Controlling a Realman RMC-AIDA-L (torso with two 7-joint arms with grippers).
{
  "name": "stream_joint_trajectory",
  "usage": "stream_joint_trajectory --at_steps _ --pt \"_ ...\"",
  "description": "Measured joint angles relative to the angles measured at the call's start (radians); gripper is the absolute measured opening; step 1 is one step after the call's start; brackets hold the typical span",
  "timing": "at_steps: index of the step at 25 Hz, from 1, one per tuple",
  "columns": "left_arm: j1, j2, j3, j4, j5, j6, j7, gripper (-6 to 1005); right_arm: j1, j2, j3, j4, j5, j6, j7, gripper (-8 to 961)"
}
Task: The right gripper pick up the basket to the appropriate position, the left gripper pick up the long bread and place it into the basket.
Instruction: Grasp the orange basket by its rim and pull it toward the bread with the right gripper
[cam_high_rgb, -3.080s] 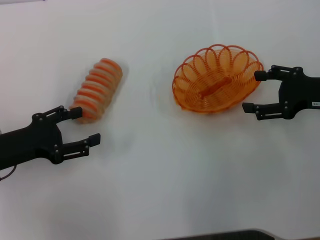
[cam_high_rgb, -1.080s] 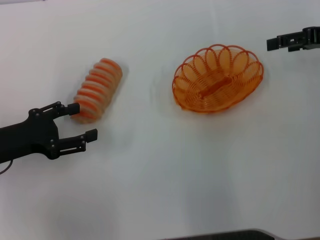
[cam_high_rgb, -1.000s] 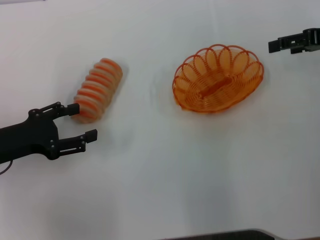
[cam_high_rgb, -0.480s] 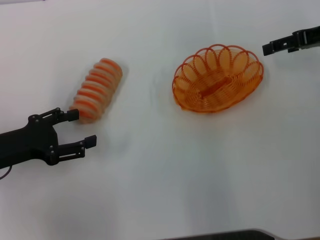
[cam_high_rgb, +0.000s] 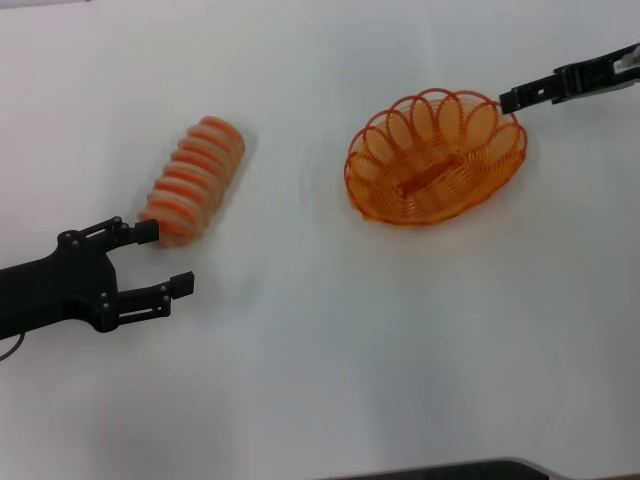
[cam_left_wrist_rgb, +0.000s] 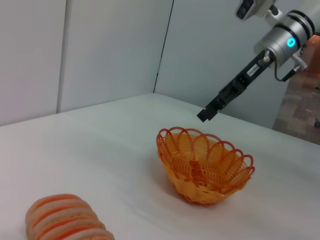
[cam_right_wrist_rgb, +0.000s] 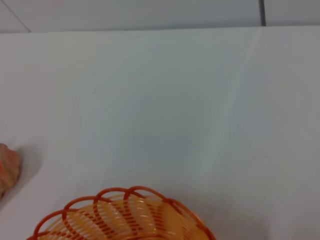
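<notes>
Step in hand, by the look of it: getting the right pincer (cam_high_rgb: 512, 98) onto the rim of the basket (cam_high_rgb: 435, 160). Hangs above the far right part of the rim, seen edge-on as 1 dark bar, so cannot tell whether spread or closed. Best done by descending straight over 1 scalloped loop, one finger inside the wire wall and one outside, then closing on the loop itself and not on the thin weave below. Worth lifting level, since an oval wire shell held at 1 side would likely tip.

Left pincer (cam_high_rgb: 150, 259) waits low over the white surface (cam_high_rgb: 330, 340), fingers spread wide, upper fingertip touching or just beside the near end of the long bread (cam_high_rgb: 194, 180). Nothing gripped. Bread lies slantwise on the surface, well apart from the basket and left of it.

Head view gives the layout: both pincers, bread and basket in plan. Left wrist view adds height: right pincer (cam_left_wrist_rgb: 210, 110) clearly in the air above the basket (cam_left_wrist_rgb: 205, 167), not touching, with only the ridged top of the bread (cam_left_wrist_rgb: 65, 220) showing. Right wrist view shows no fingers at all, only the basket rim (cam_right_wrist_rgb: 125, 210) close below and a sliver of bread (cam_right_wrist_rgb: 7, 167) at the edge.
</notes>
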Motion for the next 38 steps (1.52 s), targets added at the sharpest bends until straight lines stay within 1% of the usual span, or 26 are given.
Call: stream_joint_trajectory --at_steps 5,14,23,28,36,38 --pt "0.000 -0.001 0.002 0.000 0.001 -0.003 0.001 859 0.014 -0.007 -0.032 0.065 0.005 0.051 -0.006 875" --pt "0.004 -0.001 -0.004 0.000 0.001 -0.001 0.001 860 0.040 -0.001 -0.088 0.130 0.002 0.133 -0.012 867" --pt "-0.001 -0.001 -0.001 0.000 0.001 -0.007 0.001 860 0.054 0.001 -0.093 0.141 0.005 0.141 -0.002 860" --pt "-0.001 0.003 -0.004 0.000 0.001 -0.007 0.001 860 0.057 0.007 -0.094 0.154 0.002 0.143 0.003 835" --pt "-0.002 0.002 -0.005 0.000 0.001 -0.009 0.001 859 0.056 0.007 -0.095 0.168 0.000 0.160 0.017 710" --pt "-0.004 0.002 -0.004 0.000 0.001 -0.009 0.001 859 0.053 0.007 -0.094 0.168 0.000 0.164 0.018 666"
